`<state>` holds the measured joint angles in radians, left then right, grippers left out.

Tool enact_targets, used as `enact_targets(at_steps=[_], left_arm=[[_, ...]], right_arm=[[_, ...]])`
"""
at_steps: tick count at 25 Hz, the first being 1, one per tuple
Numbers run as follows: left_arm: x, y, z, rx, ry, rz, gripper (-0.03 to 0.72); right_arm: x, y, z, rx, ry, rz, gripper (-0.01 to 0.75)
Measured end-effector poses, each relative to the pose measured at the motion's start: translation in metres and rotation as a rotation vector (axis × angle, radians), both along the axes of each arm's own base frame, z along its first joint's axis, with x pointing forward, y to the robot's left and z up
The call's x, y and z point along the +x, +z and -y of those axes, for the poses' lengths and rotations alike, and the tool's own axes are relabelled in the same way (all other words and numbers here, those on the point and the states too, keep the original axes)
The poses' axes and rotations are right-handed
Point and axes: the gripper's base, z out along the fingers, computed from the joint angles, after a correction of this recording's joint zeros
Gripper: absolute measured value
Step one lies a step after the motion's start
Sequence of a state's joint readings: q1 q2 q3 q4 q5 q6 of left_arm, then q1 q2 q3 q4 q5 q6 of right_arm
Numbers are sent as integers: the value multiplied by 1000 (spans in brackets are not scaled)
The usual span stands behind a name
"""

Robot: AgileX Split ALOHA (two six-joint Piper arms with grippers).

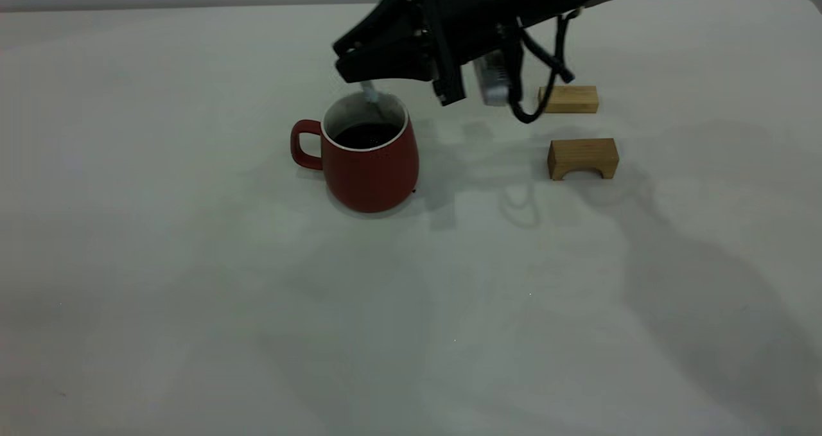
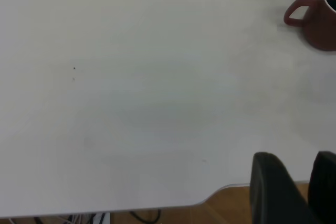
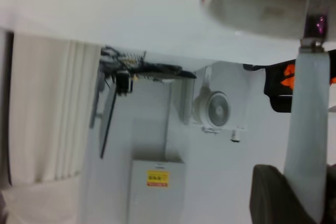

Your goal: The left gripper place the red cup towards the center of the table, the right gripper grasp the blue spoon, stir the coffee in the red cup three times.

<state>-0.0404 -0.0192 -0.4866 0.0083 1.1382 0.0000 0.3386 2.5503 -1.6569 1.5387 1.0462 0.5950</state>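
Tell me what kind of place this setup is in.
Probably a robotics lab or workshop, not a kitchen: a bare white table holds only the red cup and two wooden blocks, and the right wrist view shows a wall fan and curtain.

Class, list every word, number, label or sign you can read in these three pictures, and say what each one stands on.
No text can be read.
Yellow and red sticker on the grey cabinet, right wrist view: too blurred to read.
Orange marks on a black thing behind the blue spoon: shapes only, not legible.
Red cup, wooden blocks, table and right gripper: no print visible.
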Motion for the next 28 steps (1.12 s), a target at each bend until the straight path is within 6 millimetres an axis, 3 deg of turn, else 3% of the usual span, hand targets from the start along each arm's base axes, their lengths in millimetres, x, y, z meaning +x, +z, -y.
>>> enact_targets(at_steps=[6,18,20,28], left_arm=[[0,0,0,0,0,0,243],[0,0,0,0,0,0,243],[0,0,0,0,0,0,243],[0,0,0,0,0,0,243]], right_arm=[[-8,0,-10,4,9,-87,155],[-7,-1,-10,-6,-1,-90,165],[-7,-1,-10,-6,4,-80,196],[-11,-1,-8,-31,134,101,452]])
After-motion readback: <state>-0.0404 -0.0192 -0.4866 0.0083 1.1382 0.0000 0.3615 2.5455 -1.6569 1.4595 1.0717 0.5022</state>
